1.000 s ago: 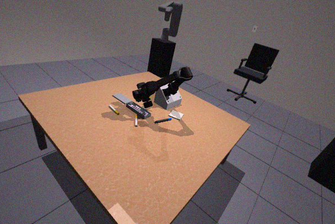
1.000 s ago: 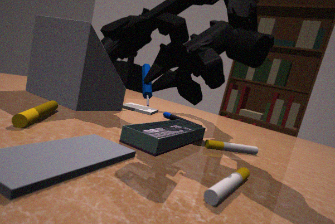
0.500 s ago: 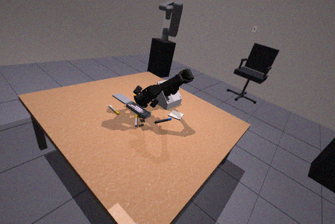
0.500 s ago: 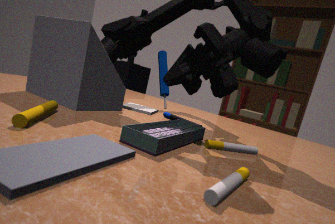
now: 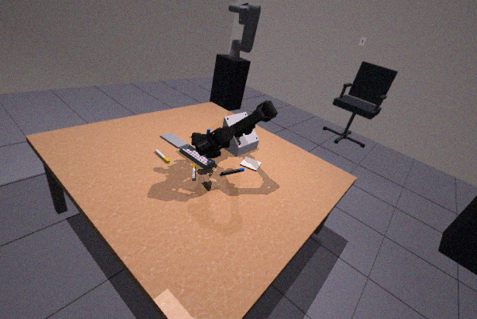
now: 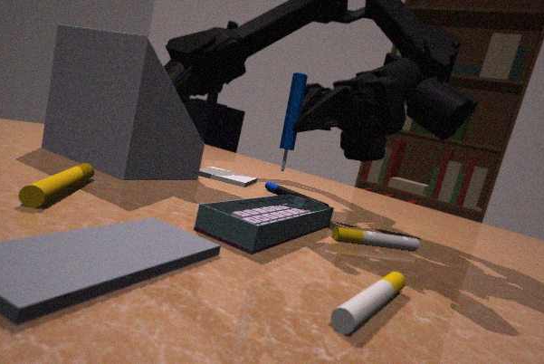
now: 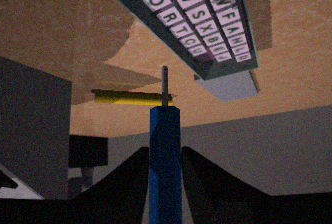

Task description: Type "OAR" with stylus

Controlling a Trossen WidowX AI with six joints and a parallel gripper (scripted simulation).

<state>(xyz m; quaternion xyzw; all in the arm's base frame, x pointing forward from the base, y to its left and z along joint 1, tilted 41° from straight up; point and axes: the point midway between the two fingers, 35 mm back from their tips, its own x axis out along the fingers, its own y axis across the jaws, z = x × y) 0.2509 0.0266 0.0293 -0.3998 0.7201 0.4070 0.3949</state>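
The stylus [image 5: 209, 131] [image 6: 293, 110] [image 7: 165, 135] has a blue barrel and a thin metal tip. My gripper [image 6: 299, 122] [image 7: 165, 151] is shut on the barrel and holds it nearly upright, tip down and slightly tilted. The tip is in the air and touches nothing. The keyboard [image 5: 198, 155] [image 6: 293, 230] [image 7: 228, 70] is a dark green tray with rows of pale lettered keys. It lies lower than the tip, and in the wrist view it is at the top right, with the tip drawn left of its end. The O key [image 7: 155, 2] is partly cut off; the R key [image 7: 169, 19] and A key [image 7: 231, 40] show.
A grey slab [image 5: 174, 140] [image 6: 99, 255] lies off one keyboard end. A tall grey wedge block [image 6: 94, 100] [image 7: 28, 110] stands nearby. A yellow marker [image 6: 58, 185] [image 7: 130, 97], two white-and-yellow markers [image 6: 390, 240] [image 6: 367, 302], a blue-capped black marker [image 5: 232, 171] and a white pad [image 5: 251, 163] lie around.
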